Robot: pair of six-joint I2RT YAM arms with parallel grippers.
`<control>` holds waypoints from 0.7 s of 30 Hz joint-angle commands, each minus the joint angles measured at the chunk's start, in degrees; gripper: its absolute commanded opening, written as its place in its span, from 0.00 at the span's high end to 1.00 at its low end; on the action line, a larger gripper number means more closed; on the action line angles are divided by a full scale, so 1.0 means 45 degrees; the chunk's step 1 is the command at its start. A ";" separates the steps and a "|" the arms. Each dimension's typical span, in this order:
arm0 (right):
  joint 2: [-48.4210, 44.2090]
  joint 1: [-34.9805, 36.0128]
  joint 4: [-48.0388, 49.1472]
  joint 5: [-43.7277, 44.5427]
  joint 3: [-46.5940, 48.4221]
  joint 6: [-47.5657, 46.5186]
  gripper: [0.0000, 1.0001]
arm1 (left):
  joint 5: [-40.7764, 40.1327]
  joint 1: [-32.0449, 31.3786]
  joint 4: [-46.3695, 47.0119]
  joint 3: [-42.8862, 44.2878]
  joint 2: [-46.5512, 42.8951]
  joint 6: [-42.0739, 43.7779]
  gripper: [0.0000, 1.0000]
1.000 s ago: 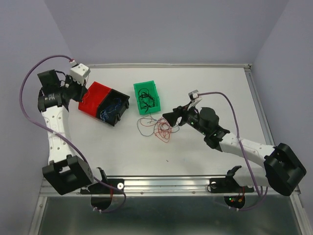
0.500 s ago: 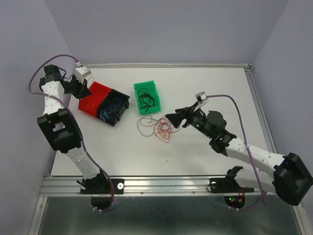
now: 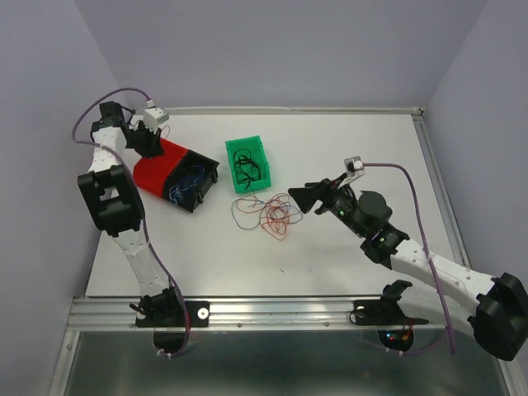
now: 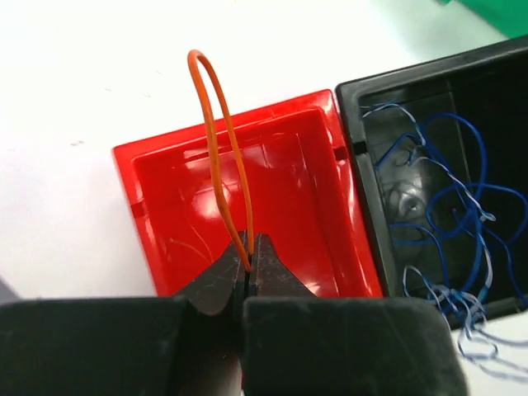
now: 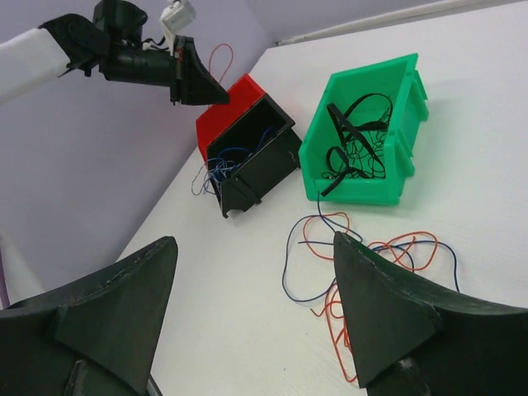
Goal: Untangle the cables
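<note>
Left arm (image 3: 111, 198) shifted, jaws pinching a thin orange cable loop (image 4: 208, 124).

Bright even light, soft shadows, blurred foreground

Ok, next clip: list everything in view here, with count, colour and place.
table: one, white, under everything
red bin: one, red, far left
black bin: one, black, right beside the red bin
blue cables: one clump, blue, in the black bin, some spilling over its rim
green bin: one, green, mid-table
black cables: one clump, black, in the green bin
loose cables: one tangle, red and blue, on the table near the green bin
held cable: one loop, orange-red, above the red bin
left gripper: black, shut on the held cable
right gripper: black, open, empty, by the loose cables
</note>
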 commanded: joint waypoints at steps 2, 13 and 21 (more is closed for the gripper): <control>-0.0102 0.0084 -0.0324 0.0921 -0.0074 0.0193 0.19 | -0.1985 -0.0595 0.1056 0.0531 0.0921 -0.2349 1.00; 0.0289 0.0084 -0.0382 0.1019 0.0043 0.0212 0.19 | -0.3881 -0.0635 0.2524 -0.0621 0.1333 -0.3079 1.00; 0.1517 0.0065 -0.0890 0.1195 0.0589 0.0173 0.19 | -0.4487 -0.0693 0.2582 -0.1227 0.0709 -0.2785 0.63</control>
